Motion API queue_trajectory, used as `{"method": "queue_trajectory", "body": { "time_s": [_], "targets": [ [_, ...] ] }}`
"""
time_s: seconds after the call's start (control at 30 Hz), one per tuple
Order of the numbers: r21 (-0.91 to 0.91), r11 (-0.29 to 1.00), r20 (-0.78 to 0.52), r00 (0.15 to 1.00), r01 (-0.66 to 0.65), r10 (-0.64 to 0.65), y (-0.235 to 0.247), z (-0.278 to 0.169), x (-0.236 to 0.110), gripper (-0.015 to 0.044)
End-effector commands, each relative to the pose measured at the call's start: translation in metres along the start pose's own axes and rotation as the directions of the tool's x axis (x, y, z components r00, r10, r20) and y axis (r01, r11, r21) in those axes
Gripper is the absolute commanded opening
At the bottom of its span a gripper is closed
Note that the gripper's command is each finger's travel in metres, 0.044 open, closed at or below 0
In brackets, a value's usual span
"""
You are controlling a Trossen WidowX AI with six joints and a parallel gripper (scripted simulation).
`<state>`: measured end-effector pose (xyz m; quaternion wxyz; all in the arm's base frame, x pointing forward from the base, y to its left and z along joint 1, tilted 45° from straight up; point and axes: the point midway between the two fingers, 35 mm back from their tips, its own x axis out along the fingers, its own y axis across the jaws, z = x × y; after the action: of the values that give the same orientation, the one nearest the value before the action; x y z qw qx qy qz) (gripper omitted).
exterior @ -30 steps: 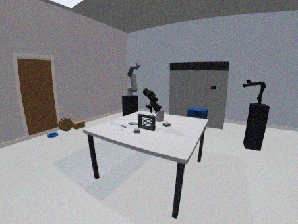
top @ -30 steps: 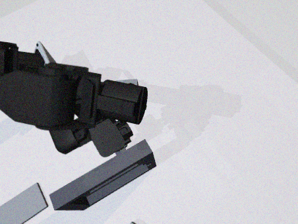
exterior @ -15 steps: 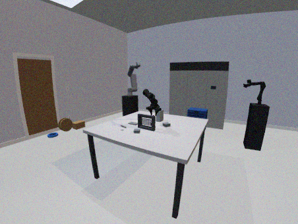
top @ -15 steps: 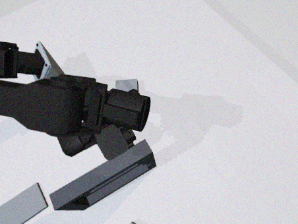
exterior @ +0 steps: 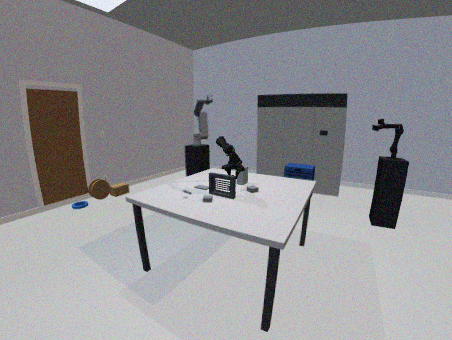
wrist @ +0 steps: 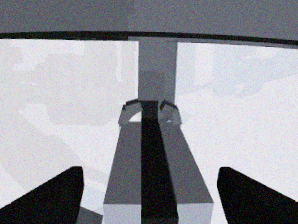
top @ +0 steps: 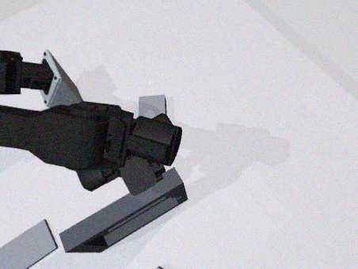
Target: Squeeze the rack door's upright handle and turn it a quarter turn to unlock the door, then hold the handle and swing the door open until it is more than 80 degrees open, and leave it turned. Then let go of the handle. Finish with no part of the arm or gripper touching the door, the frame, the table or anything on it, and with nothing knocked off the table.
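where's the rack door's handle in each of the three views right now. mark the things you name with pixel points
Top: not visible; the arm covers that area.
Exterior: can't make it out.
Wrist: lower center, the handle (wrist: 122, 170) between the gripper's two open fingers.
Shared landmark: the gray frame (top: 119, 206) (exterior: 214, 190) (wrist: 225, 20).

"What's around your table (exterior: 210, 217)?"
"You have a brown door (exterior: 57, 145) at nine o'clock, a pale-blue wall (exterior: 225, 75) at twelve, and a black pedestal (exterior: 389, 192) at three."
"Your floor (exterior: 200, 300)?"
"Pale, softly shadowed."
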<state>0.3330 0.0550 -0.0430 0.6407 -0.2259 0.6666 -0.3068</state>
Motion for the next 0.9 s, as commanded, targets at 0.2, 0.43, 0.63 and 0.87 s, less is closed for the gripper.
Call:
{"method": "queue_trajectory", "body": {
  "time_s": [0.2, 0.43, 0.63, 0.87],
  "targets": [
    [-0.006, 1.0, -0.001, 1.0, 0.005, -0.005, -0.001, -0.002, 0.018, 0.0287],
    [-0.006, 1.0, -0.001, 1.0, 0.005, -0.006, -0.001, -0.002, 0.021, 0.0182],
    [-0.006, 1.0, -0.001, 1.0, 0.005, -0.006, -0.001, -0.002, 0.021, 0.0064],
    [-0.006, 1.0, -0.001, 1.0, 0.005, -0.006, -0.001, -0.002, 0.021, 0.0017]
  ]
}}
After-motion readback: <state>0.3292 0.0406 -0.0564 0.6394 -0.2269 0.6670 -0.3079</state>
